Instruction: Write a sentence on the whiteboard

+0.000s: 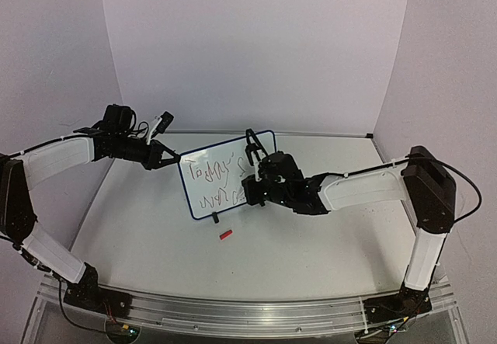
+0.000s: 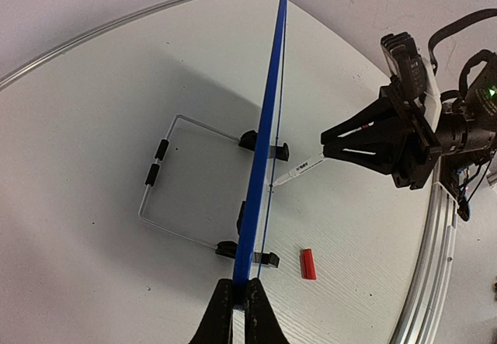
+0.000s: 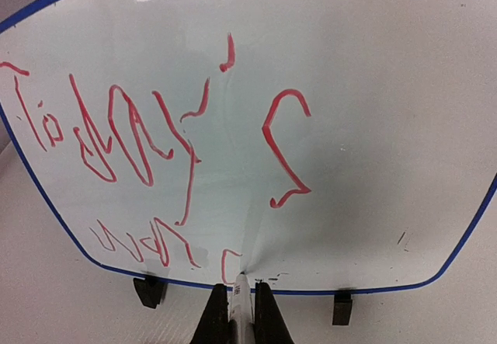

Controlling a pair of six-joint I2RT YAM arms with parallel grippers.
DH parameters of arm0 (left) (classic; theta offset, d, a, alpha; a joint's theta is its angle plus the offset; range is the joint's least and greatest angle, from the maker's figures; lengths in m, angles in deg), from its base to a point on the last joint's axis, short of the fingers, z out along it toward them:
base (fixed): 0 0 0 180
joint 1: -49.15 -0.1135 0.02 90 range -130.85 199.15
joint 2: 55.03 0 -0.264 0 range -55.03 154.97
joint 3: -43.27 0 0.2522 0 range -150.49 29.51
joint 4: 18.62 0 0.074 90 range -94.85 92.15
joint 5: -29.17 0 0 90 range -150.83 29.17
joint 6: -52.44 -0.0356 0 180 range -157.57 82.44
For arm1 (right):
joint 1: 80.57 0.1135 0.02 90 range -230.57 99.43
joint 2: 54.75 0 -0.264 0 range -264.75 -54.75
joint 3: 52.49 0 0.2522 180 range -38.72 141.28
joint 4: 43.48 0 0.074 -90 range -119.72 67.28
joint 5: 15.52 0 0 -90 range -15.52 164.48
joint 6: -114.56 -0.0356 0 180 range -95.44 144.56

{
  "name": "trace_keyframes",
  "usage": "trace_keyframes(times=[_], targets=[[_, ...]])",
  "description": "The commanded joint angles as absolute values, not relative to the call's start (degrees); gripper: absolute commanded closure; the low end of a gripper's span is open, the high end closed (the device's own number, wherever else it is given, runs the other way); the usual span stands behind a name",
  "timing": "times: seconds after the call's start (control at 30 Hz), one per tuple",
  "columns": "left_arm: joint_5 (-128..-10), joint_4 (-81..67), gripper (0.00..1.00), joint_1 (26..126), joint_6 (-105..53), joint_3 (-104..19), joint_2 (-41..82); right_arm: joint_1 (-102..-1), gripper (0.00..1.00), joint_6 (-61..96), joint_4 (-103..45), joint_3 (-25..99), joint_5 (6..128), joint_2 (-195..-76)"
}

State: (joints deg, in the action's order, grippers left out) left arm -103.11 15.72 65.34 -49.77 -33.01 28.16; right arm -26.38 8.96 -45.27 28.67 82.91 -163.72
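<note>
The left end effector clamps the whiteboard edge. The right end effector presses a marker under the red sentence "Today's".

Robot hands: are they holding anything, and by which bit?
Left gripper pinches the whiteboard by its blue side edge. Right gripper clamps a marker by its barrel, writing tip poking out against the board.

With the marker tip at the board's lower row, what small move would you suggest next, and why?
Probably slide the right hand's marker onward along the lower row to start the next letter: its tip sits just past the last stroke there, bare white follows, and the left hand clamps the board's edge.
</note>
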Motion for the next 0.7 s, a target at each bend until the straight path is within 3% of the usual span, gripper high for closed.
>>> trace_keyframes(times=[0.0, 0.67], targets=[[-103.3, 16.3, 1.00, 65.6, -50.3, -34.6, 27.0, -26.4, 1.00, 10.7, -47.4, 31.9, 86.0, -160.0], [-103.5, 16.3, 1.00, 65.6, -50.3, -34.7, 27.2, -26.4, 1.00, 9.5, -46.5, 30.1, 84.6, -162.3]])
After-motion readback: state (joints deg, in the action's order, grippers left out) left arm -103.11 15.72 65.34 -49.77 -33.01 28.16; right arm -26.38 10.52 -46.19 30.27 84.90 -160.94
